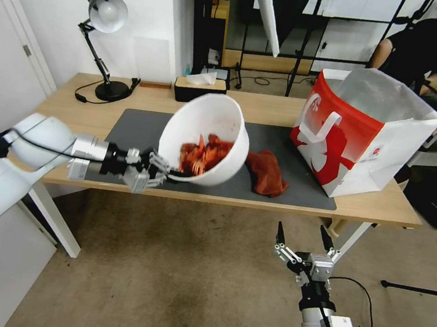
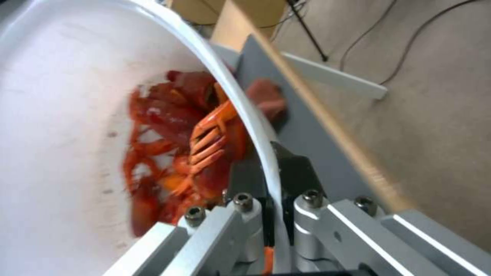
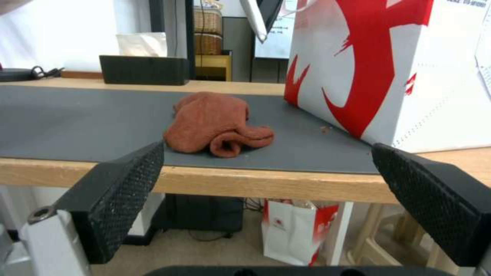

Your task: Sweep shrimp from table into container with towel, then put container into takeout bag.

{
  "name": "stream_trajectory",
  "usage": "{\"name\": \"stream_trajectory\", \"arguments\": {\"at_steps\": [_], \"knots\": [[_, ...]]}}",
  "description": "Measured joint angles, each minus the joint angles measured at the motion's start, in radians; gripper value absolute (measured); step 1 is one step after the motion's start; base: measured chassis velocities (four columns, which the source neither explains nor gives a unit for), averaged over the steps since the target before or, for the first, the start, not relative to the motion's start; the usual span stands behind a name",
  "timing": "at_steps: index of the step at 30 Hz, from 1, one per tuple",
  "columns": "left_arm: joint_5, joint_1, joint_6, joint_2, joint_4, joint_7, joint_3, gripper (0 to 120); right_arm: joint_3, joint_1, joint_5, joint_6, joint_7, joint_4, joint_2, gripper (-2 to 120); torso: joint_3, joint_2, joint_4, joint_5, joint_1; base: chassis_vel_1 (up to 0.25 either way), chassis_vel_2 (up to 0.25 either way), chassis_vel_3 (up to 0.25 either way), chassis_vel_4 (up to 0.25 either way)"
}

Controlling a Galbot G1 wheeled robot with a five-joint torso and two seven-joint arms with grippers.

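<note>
takeout bag [image 1: 358, 142] with small round red logo and a line of small print on its white side, too small to read, top corner of the bag in right wrist view shows cut-off digits, not legible, no other readable text

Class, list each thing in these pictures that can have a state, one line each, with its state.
container: lifted, tilted, rim clamped by left gripper
shrimp: piled inside the container
towel: crumpled on the mat
takeout bag: upright, open
right gripper: open, in front of the table edge
</note>
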Motion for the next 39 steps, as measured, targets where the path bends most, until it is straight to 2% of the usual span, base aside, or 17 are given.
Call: {"name": "stream_trajectory", "arguments": {"at_steps": [6,7,10,11,13,15,18,19,21,22,24,25,27,28,31,32,39], "knots": [[0.013,-0.177,-0.007,-0.125,0.132,-0.016,0.100,0,-0.010,0.009,-0.006,-0.005,-0.001,-0.006,0.009,100,0.000,0.000,-0.0001,0.0000,0.000,0.000,0.000,0.000,0.000],[0.013,-0.177,-0.007,-0.125,0.132,-0.016,0.100,0,-0.010,0.009,-0.006,-0.005,-0.001,-0.006,0.009,100,0.000,0.000,-0.0001,0.0000,0.000,0.000,0.000,0.000,0.000],[0.024,-0.254,-0.010,-0.196,0.198,-0.017,0.145,0,-0.013,0.013,-0.009,-0.006,0.000,-0.011,0.013,100,0.000,0.000,-0.0001,0.0002,0.000,0.000,0.000,0.000,0.000],[0.024,-0.254,-0.010,-0.196,0.198,-0.017,0.145,0,-0.013,0.013,-0.009,-0.006,0.000,-0.011,0.013,100,0.000,0.000,-0.0001,0.0002,0.000,0.000,0.000,0.000,0.000],[0.037,-0.304,-0.014,-0.254,0.254,-0.018,0.170,0,-0.016,0.015,-0.011,-0.007,0.000,-0.015,0.016,100,0.000,0.000,0.0001,0.0002,0.000,0.000,0.000,0.000,0.000],[0.043,-0.317,-0.016,-0.274,0.273,-0.018,0.177,0,-0.017,0.015,-0.012,-0.007,0.000,-0.016,0.017,100,0.000,0.000,0.0002,0.0001,0.000,0.000,0.000,0.000,0.000],[0.060,-0.373,-0.021,-0.351,0.348,-0.023,0.208,0,-0.018,0.014,-0.015,-0.007,0.000,-0.019,0.020,100,0.000,0.000,0.0000,0.0002,0.000,0.000,0.000,0.000,0.000],[0.060,-0.373,-0.021,-0.351,0.348,-0.023,0.208,0,-0.018,0.014,-0.015,-0.007,0.000,-0.019,0.020,100,0.000,0.000,0.0000,0.0002,0.000,0.000,0.000,0.000,0.000],[0.077,-0.408,-0.024,-0.411,0.399,-0.028,0.219,0,-0.017,0.013,-0.019,-0.007,0.000,-0.022,0.023,100,0.000,0.000,0.0001,0.0002,0.000,0.000,0.000,0.000,0.000],[0.077,-0.408,-0.024,-0.411,0.399,-0.028,0.219,0,-0.017,0.013,-0.019,-0.007,0.000,-0.022,0.023,100,0.000,0.000,0.0001,0.0002,0.000,0.000,0.000,0.000,0.000],[0.090,-0.444,-0.027,-0.479,0.448,-0.038,0.230,0,-0.016,0.008,-0.024,-0.006,0.000,-0.022,0.027,100,0.000,0.000,0.0000,0.0003,0.000,0.000,0.000,0.000,0.000],[0.090,-0.444,-0.027,-0.479,0.448,-0.038,0.230,0,-0.016,0.008,-0.024,-0.006,0.000,-0.022,0.027,100,0.000,0.000,0.0000,0.0003,0.000,0.000,0.000,0.000,0.000],[0.101,-0.472,-0.030,-0.529,0.481,-0.043,0.244,0,-0.013,0.005,-0.027,-0.004,0.000,-0.023,0.029,100,0.000,0.000,0.0000,0.0002,0.000,0.000,0.000,0.000,0.000],[0.101,-0.472,-0.030,-0.529,0.481,-0.043,0.244,0,-0.013,0.005,-0.027,-0.004,0.000,-0.023,0.029,100,0.000,0.000,0.0000,0.0002,0.000,0.000,0.000,0.000,0.000],[0.112,-0.530,-0.034,-0.618,0.551,-0.059,0.272,0,-0.004,-0.003,-0.030,-0.001,0.000,-0.023,0.035,100,0.000,0.000,-0.0003,0.0004,0.000,0.000,0.000,0.000,0.000],[0.112,-0.530,-0.034,-0.618,0.551,-0.059,0.272,0,-0.004,-0.003,-0.030,-0.001,0.000,-0.023,0.035,100,0.000,0.000,-0.0003,0.0004,0.000,0.000,0.000,0.000,0.000],[0.127,-0.618,-0.040,-0.722,0.665,-0.086,0.269,0,-0.002,-0.008,-0.032,0.002,-0.003,-0.023,0.040,100,0.000,0.000,0.0000,0.0002,0.000,0.000,0.000,0.000,0.000]]}}
